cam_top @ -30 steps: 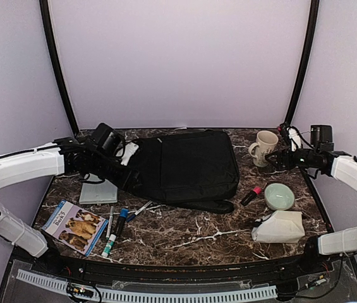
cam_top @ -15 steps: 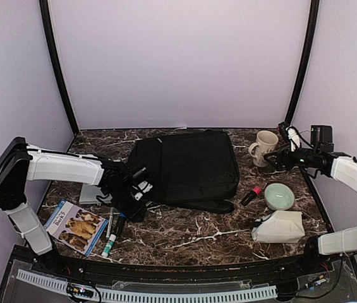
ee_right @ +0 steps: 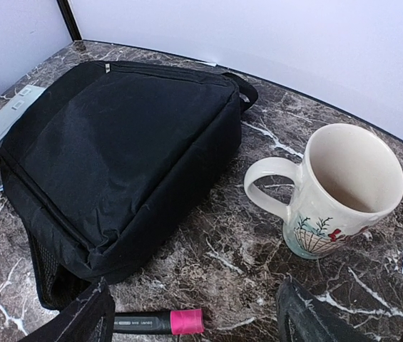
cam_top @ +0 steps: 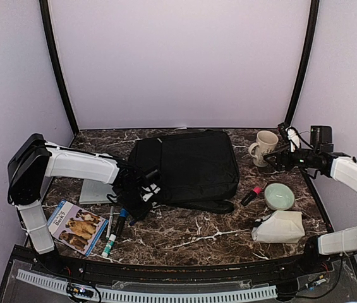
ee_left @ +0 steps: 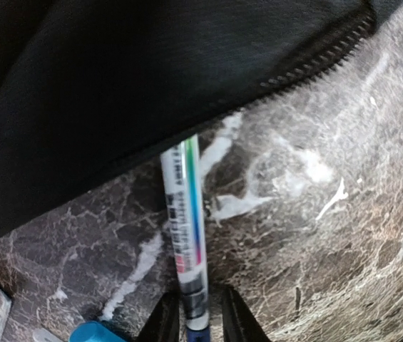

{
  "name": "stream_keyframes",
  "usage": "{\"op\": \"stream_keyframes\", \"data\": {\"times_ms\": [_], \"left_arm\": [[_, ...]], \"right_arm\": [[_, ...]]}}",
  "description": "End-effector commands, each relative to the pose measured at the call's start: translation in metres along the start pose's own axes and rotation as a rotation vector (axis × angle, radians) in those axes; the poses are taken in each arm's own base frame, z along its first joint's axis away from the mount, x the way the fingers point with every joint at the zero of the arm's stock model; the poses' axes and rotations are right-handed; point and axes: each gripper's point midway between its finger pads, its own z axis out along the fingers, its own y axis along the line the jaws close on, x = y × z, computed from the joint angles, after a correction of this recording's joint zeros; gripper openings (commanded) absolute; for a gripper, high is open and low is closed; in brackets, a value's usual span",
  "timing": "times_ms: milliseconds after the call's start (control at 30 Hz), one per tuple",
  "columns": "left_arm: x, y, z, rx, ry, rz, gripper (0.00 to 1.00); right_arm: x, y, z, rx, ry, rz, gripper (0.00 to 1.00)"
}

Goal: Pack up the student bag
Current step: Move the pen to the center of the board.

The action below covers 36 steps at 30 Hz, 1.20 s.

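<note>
**Student bag (cam_top: 187,165) flat mid-table, left gripper (ee_left: 200,296) at a pen (ee_left: 185,228)**

Bag lies toward the far side. Your left gripper is down at its near-left corner, fingers narrowed either side of the striped pen. The pen's far end runs under the bag's edge, so only the near end is grabbable. Can't tell whether it's actually pinched. Right gripper (cam_top: 273,159) hangs with jaws wide apart, holding nothing, by the mug (cam_top: 265,146) far right, probably parked clear.

pale lilac walls (cam_top: 178,63), 2 black corner poles (cam_top: 57,69), dark white-veined marble tabletop (cam_top: 191,235).
</note>
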Motion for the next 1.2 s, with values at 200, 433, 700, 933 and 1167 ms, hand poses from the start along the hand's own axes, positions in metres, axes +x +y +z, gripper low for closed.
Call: {"op": "stream_keyframes", "data": {"times_ms": [200,433,700,933,1167], "left_arm": [[0.052,0.012,0.003,-0.044,0.127,-0.118,0.0],[0.092,0.015,-0.005,-0.068,0.193,-0.355,0.0],[0.099,0.034,-0.002,-0.106,0.223,-0.537,0.0],[0.078,0.034,-0.021,-0.075,0.142,-0.571,0.16],[0.063,0.029,-0.051,-0.032,0.093,-0.559,0.5]], "right_arm": [[0.0,-0.002,0.009,-0.012,0.001,-0.018,0.78],[0.002,-0.002,0.01,-0.015,0.015,-0.025,0.78],[0.002,-0.001,0.01,-0.016,0.026,-0.028,0.78],[0.006,0.016,0.017,-0.072,0.041,-0.057,0.77],[0.038,0.095,0.055,-0.257,0.218,-0.28,0.67]]}}
